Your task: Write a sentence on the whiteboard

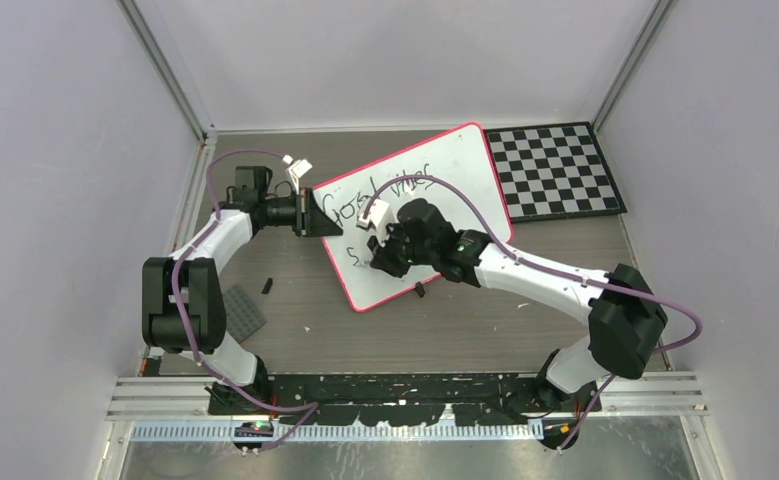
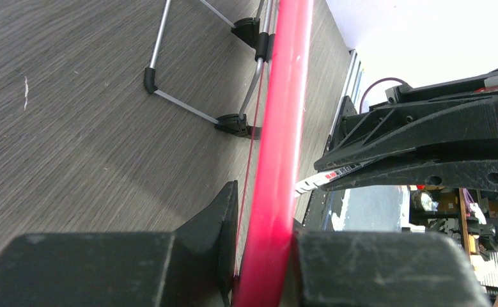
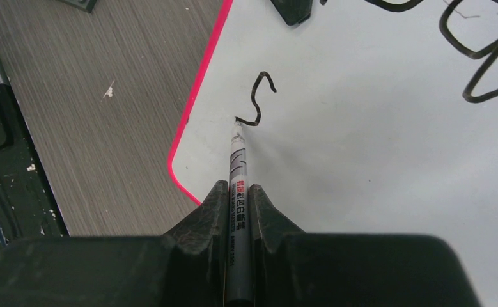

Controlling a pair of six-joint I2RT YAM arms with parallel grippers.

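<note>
Presently:
- Left pincer [image 1: 310,214]: pinching the left rim of the whiteboard [image 1: 465,165], likely to steady it mid-way across the counter [image 1: 295,320].
- Sentence [image 3: 256,102]: one line written; the second begun with "S" beside the near corner.
- Right pincer [image 3: 236,192]: pinching marker [image 3: 238,163], tip on the stroke's foot.
- Room: blank white rightward; rim close leftward.
</note>
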